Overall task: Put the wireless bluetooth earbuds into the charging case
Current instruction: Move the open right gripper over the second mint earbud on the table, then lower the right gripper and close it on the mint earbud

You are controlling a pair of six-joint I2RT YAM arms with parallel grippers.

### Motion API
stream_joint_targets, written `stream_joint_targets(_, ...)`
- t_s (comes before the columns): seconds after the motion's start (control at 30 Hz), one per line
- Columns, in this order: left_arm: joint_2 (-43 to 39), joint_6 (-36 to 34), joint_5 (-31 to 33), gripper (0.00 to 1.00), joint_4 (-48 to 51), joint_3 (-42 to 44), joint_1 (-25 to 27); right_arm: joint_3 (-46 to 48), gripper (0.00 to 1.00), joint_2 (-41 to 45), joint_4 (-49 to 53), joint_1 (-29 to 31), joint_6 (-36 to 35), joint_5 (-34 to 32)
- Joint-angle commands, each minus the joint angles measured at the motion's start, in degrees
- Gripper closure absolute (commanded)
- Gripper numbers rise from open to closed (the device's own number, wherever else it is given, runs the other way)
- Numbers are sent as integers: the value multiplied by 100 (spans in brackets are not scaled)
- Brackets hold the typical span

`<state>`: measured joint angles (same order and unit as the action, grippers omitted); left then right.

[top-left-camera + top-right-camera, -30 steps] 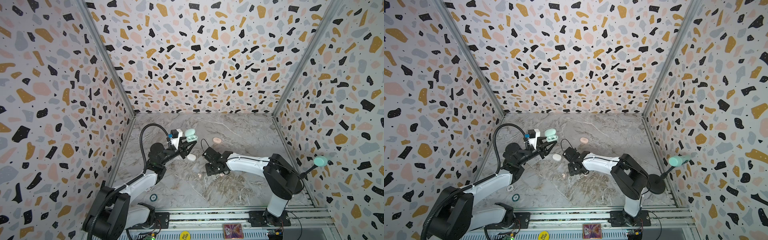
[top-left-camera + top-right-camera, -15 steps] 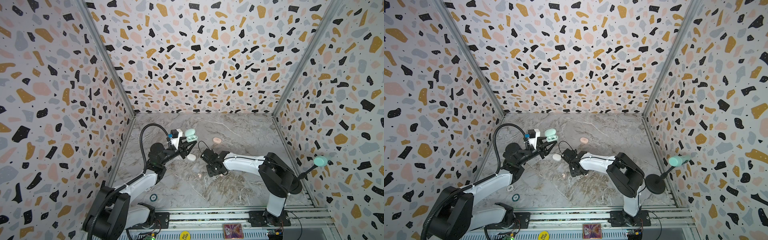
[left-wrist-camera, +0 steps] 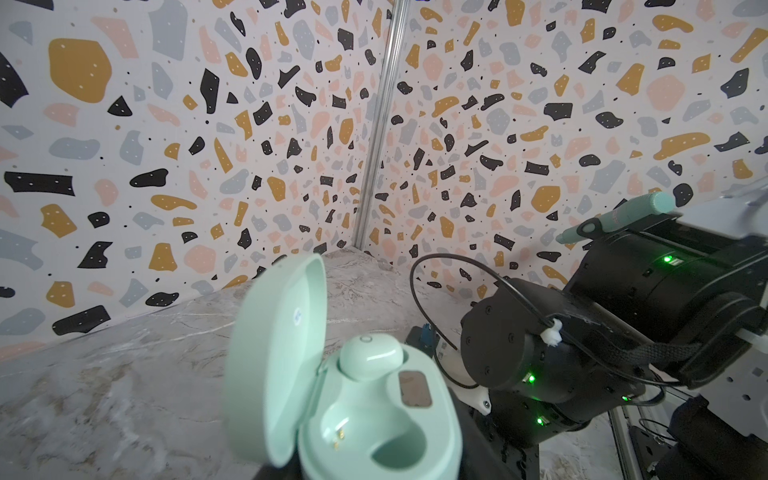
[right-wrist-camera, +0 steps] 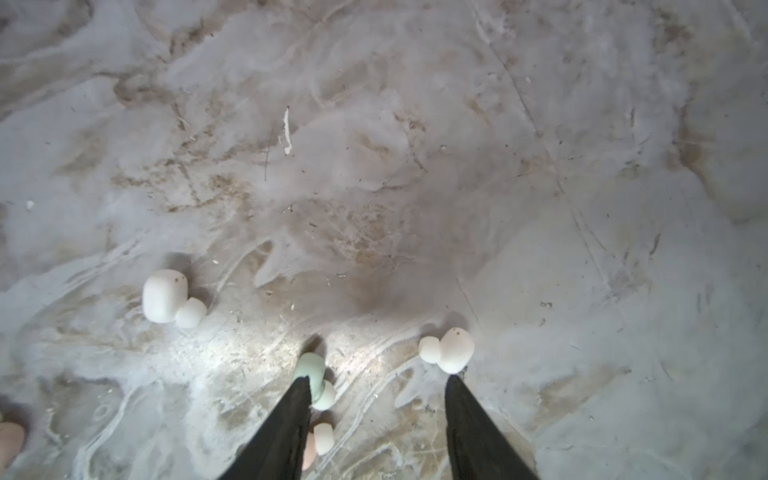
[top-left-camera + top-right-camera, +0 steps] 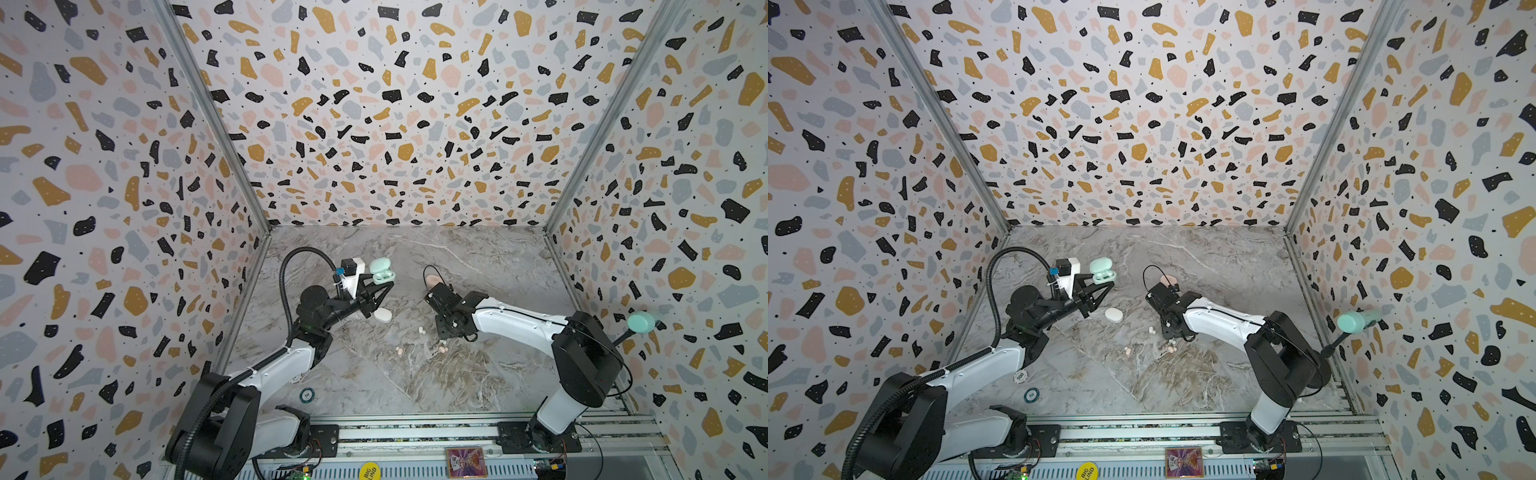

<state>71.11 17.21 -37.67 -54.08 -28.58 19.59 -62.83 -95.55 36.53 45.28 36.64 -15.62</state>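
My left gripper [image 5: 386,286] is shut on the mint charging case [image 3: 374,419], which it holds off the floor with the lid open. One mint earbud [image 3: 370,358] sits in a socket and the socket beside it is empty. My right gripper [image 4: 378,395] stands open, pointing down at the marble floor. A loose mint earbud [image 4: 312,370] lies against the tip of one of its fingers [image 4: 291,419], half covered by it. Two white earbuds [image 4: 166,297] [image 4: 451,349] lie on either side, the nearer just beyond the other fingertip. A pink earbud [image 4: 320,438] shows beside the first finger.
A shut white case [image 5: 383,314] lies on the floor below the left gripper. A pink case [image 5: 436,279] lies behind the right wrist. Two pink earbuds [image 5: 400,351] [image 5: 442,349] lie mid-floor. A poker chip [image 5: 307,395] lies near the left arm's base. A mint-headed stand [image 5: 640,322] is by the right wall.
My right gripper has shifted a little to the right over the loose earbuds, and its jaws stand about as wide as before. The left arm and the mint case have not moved.
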Motion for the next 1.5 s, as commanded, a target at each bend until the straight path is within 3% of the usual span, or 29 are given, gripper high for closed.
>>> stream_joint_targets(0.0,-1,2,-127,76,-344,39,-30,84,46,254,-23,-51,-114,343)
stream_joint_targets(0.23,1,23,-135,75,-331,37,-28,198,47,207,-426,-413,-51,1793)
stream_joint_targets(0.7,34,74,-179,75,-401,23,-26,-255,64,-404,-59,-403,79,1755)
stream_joint_targets(1.47,33,116,-189,75,-412,28,-8,-295,77,-870,38,-234,117,1443)
